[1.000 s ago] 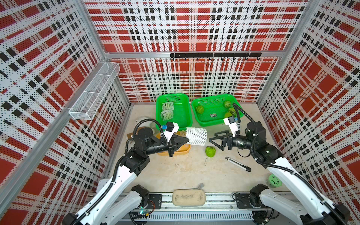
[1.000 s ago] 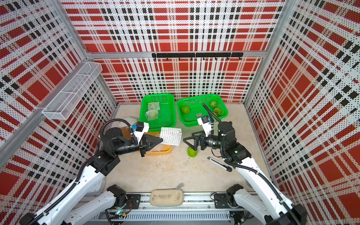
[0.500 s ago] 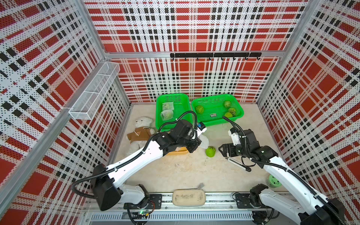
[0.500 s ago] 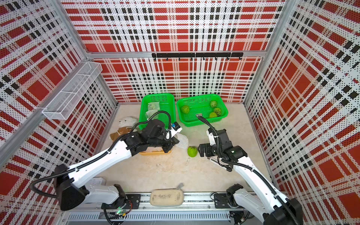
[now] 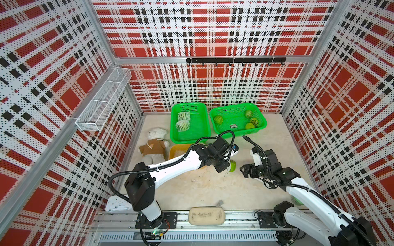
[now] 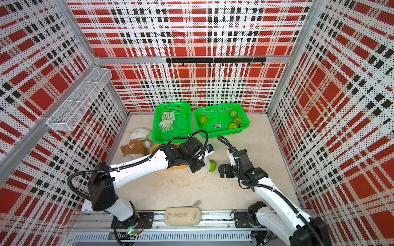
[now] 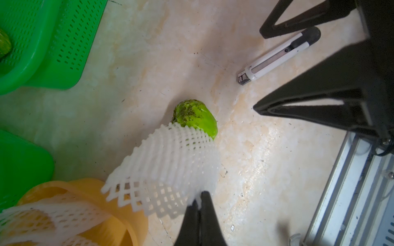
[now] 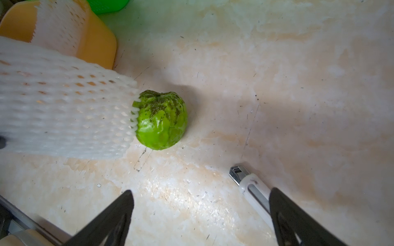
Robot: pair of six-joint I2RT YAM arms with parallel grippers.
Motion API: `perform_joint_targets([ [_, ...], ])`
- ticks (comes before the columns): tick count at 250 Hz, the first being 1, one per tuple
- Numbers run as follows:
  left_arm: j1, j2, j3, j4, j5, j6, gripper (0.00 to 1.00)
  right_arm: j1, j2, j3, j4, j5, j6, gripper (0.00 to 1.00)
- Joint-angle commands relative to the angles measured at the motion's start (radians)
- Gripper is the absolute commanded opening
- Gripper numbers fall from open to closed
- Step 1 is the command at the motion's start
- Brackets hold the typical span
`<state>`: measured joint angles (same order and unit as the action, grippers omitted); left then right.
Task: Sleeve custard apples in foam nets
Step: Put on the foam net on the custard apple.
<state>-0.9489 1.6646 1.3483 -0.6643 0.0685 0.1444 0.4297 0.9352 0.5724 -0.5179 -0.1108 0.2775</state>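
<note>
The left gripper [image 7: 200, 197] is closed and pinches the rear rim of a foam net [image 7: 168, 157]. It holds the tube low over the counter [image 8: 277, 85], so that the open mouth meets the side of one custard apple [image 8: 162, 121], which lies loose on the counter between the two arms. Whether the rim is already around the fruit or only touching it, I cannot tell. The right gripper [image 8: 201, 191] stands wide open and empty near the fruit, with a utility knife [image 8: 251, 185] lying just beside one of its fingers. The net looks very light, soft and stretchy, so a pinch on one wall probably lets the mouth collapse or fold when it is pushed. The fruit looks round, firm and bumpy, and I judge that it will roll away under the push if nothing blocks it. The good place to hold it seems to be the far side, across its widest part, with gentle force, because the skin may bruise.
</note>
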Motion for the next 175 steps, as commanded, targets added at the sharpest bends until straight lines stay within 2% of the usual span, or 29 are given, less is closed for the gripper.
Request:
perform_joint_targets([
  [1,-0.012,0.031,0.045,0.016,0.035,0.015,0.0,-0.002,-0.02,-0.008,0.08,-0.001,-0.025,1.0],
  [66,-0.024,0.127,0.126,0.015,0.074,0.005,0.0,-0.001,-0.045,-0.035,0.15,-0.049,-0.038,1.0],
  [100,-0.019,0.177,0.189,-0.08,0.026,-0.005,0.0,-0.002,-0.061,-0.047,0.165,-0.035,-0.035,1.0],
  [148,0.068,0.131,0.138,-0.128,-0.009,-0.065,0.0,-0.002,-0.045,-0.047,0.178,-0.05,-0.041,1.0],
  [175,0.108,0.112,0.102,-0.149,0.002,-0.059,0.0,-0.001,-0.03,-0.051,0.199,-0.056,-0.047,1.0],
])
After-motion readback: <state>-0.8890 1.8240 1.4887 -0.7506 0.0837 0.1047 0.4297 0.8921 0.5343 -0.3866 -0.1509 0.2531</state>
